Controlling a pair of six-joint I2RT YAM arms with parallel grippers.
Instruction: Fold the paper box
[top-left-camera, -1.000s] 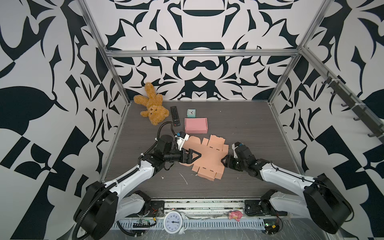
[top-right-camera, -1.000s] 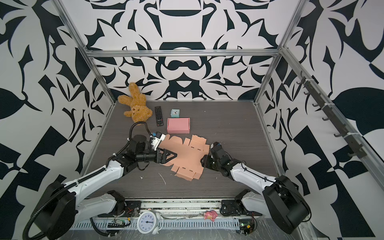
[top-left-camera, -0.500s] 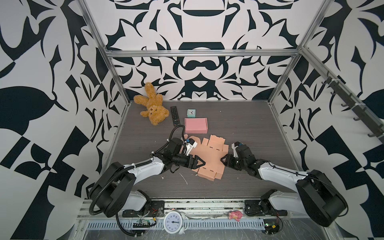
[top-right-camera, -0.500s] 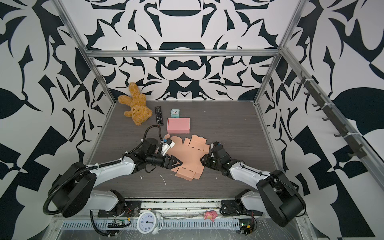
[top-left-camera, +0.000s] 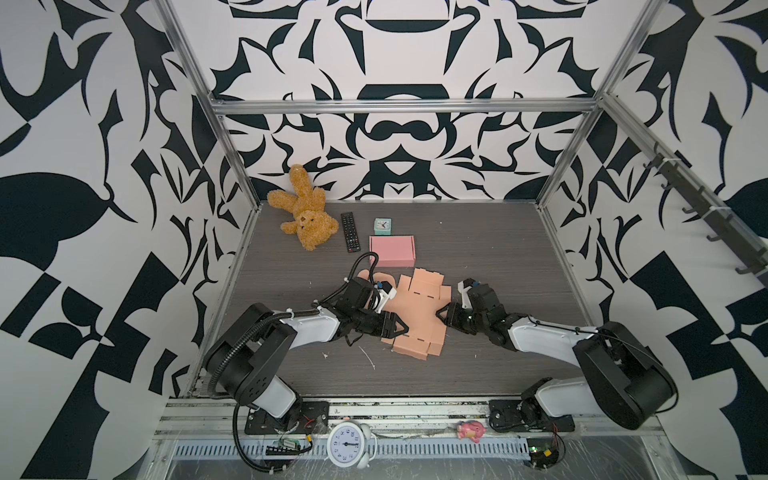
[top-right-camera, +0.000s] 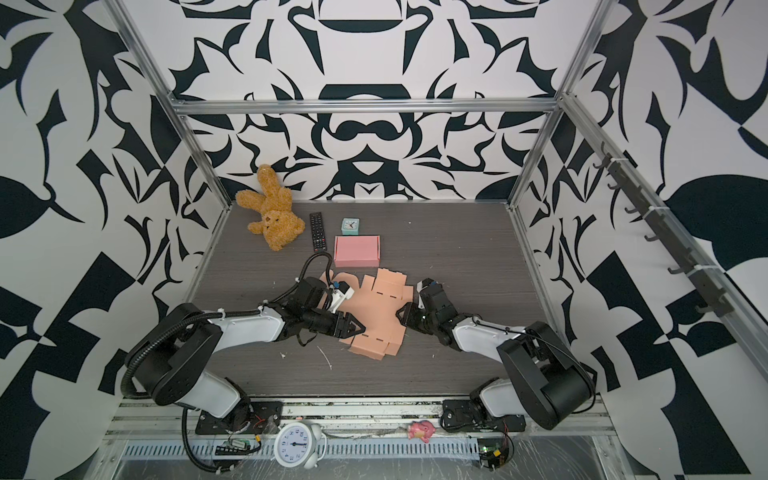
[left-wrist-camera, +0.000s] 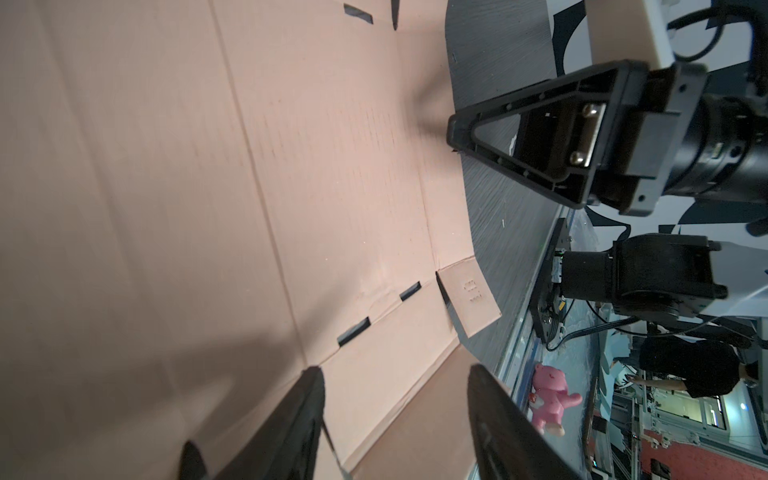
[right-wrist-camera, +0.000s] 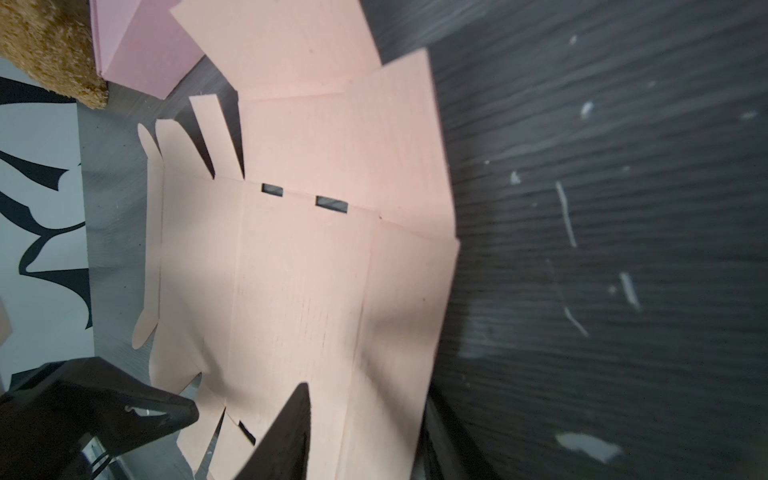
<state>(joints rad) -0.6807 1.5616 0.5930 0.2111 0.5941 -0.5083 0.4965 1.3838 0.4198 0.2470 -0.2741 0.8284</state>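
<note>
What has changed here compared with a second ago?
The left gripper slid toward the near end of the cardboard sheet as its arm folded back, jaws narrowing. The right gripper nudged inward at the sheet's edge, jaws narrowing too. Nothing looks gripped yet. The sheet shifted slightly left; the pink box and teddy bear stayed put.

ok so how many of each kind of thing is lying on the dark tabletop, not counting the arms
paper boxes: 2, the flat peach box blank and the folded pink box
plush toys: 1, the teddy bear
remotes: 1, the black remote
clocks: 1, the small teal clock
total: 5
</note>
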